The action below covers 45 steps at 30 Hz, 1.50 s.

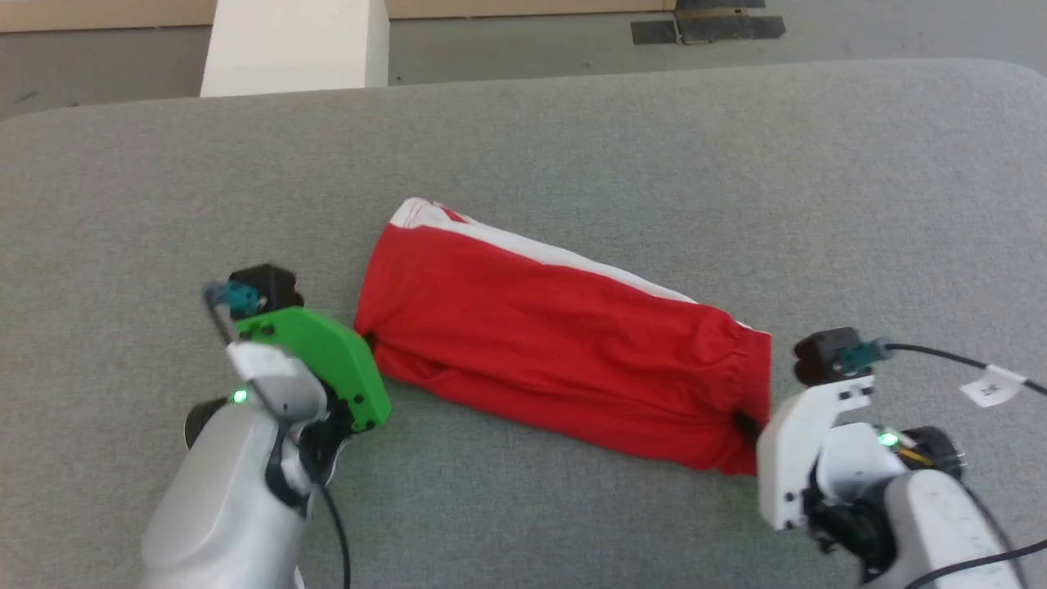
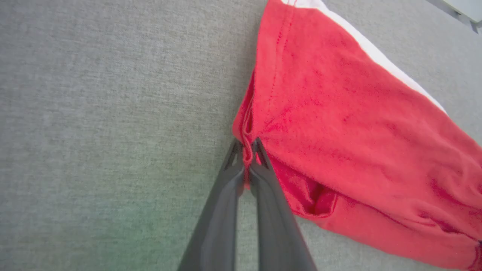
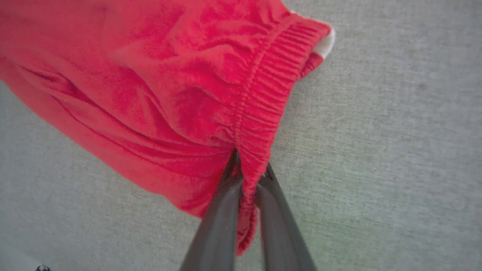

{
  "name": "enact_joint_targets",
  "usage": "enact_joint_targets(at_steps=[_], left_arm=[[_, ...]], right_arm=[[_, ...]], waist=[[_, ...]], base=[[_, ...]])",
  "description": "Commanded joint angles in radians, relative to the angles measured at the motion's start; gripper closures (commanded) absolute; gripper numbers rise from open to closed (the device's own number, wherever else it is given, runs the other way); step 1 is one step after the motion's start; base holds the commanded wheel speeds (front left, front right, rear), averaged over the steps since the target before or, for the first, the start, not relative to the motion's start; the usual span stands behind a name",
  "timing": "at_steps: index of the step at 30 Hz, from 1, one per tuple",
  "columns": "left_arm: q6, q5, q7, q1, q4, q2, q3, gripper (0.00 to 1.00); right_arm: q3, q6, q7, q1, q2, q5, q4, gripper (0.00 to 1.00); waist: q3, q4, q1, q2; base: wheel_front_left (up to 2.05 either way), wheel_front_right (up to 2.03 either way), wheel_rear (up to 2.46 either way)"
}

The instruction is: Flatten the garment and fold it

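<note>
Evidently the grasping step is complete, left tool (image 2: 248,150) pinched shut on the hem (image 2: 246,124), right tool (image 3: 248,169) on the waistband (image 3: 263,98), the garment (image 1: 556,343) lying between them on the tabletop (image 1: 572,147); next calls for drawing both ends back toward the robot and letting go.

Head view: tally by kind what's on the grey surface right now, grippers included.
Garment: 1 (red shorts, white stripe)
Grippers: 2 (left gripper, right gripper, each shut on an end of the shorts)
Total: 3
</note>
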Motion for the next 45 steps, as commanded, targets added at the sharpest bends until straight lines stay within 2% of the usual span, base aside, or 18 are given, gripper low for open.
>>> enact_joint_targets(at_steps=[1,6,7,13,19,20,21,22,27,31,35,38,41,45], left_arm=[[-0.007,-0.024,-0.019,0.043,-0.032,0.001,0.021,1.0],[0.012,-0.071,-0.051,0.187,-0.166,-0.003,0.063,1.0],[0.038,-0.088,-0.053,0.286,-0.248,-0.01,0.07,1.0],[0.1,-0.095,-0.053,0.463,-0.397,-0.034,0.053,1.0],[0.114,-0.103,-0.016,0.539,-0.44,-0.053,0.0,1.0],[0.113,-0.102,-0.014,0.54,-0.44,-0.053,-0.004,0.95],[0.11,-0.106,-0.012,0.539,-0.441,-0.056,-0.008,0.63],[0.109,-0.105,-0.01,0.537,-0.44,-0.055,-0.01,0.0],[0.104,-0.09,-0.013,0.501,-0.445,-0.036,-0.003,0.0],[0.08,-0.053,-0.06,0.446,-0.459,0.003,0.024,0.0],[0.036,0.059,-0.256,0.366,-0.447,0.051,0.072,0.0],[-0.033,0.16,-0.466,0.318,-0.403,0.082,0.072,0.0],[-0.066,0.232,-0.655,0.293,-0.351,0.08,0.069,0.0],[-0.084,0.296,-0.721,0.27,-0.309,0.055,0.073,0.0]], right_arm=[[-0.011,-0.002,0.01,-0.017,-0.032,0.002,-0.013,1.0],[-0.036,-0.002,0.049,-0.002,-0.121,0.053,-0.051,1.0],[-0.032,-0.002,0.079,0.017,-0.171,0.098,-0.068,1.0],[-0.012,-0.002,0.135,0.053,-0.275,0.161,-0.082,1.0],[-0.002,-0.002,0.16,0.062,-0.318,0.161,-0.059,1.0],[0.002,-0.002,0.161,0.063,-0.316,0.163,-0.056,0.86],[0.007,-0.002,0.157,0.064,-0.312,0.167,-0.055,0.51],[0.011,-0.002,0.155,0.065,-0.308,0.168,-0.052,0.0],[0.006,-0.002,0.127,0.082,-0.277,0.183,-0.06,0.0],[-0.052,-0.002,0.094,0.102,-0.224,0.196,-0.097,0.0],[-0.113,-0.002,0.074,0.107,-0.153,0.157,-0.143,0.0],[-0.115,-0.002,0.082,0.088,-0.116,0.113,-0.155,0.0],[-0.102,-0.002,0.092,0.056,-0.098,0.07,-0.137,0.0],[-0.097,-0.002,0.112,0.008,-0.085,0.009,-0.076,0.0]], waist=[[-0.013,0.014,0.0,0.0],[-0.038,0.041,0.0,0.0],[-0.053,0.06,0.0,0.0],[-0.073,0.084,0.0,0.0],[-0.084,0.088,0.0,0.0],[-0.086,0.087,0.0,0.0],[-0.089,0.085,0.0,0.0],[-0.092,0.083,0.0,0.0],[-0.108,0.068,0.0,0.0],[-0.117,0.06,0.0,0.0],[-0.116,0.047,0.0,0.0],[-0.108,0.039,0.0,0.0],[-0.094,0.037,0.0,0.0],[-0.067,0.044,0.0,0.0]], base=[[0.0,0.0,0.0],[0.0,0.0,0.0],[0.0,0.0,0.0],[0.0,0.0,0.0],[0.0,0.0,0.0],[0.0,0.0,0.0],[0.0,0.0,0.0],[0.0,0.0,0.0],[0.0,0.0,0.0],[0.0,0.0,0.0],[0.0,0.0,0.0],[0.0,0.0,0.0],[0.0,0.0,0.0],[0.0,0.0,0.0]])
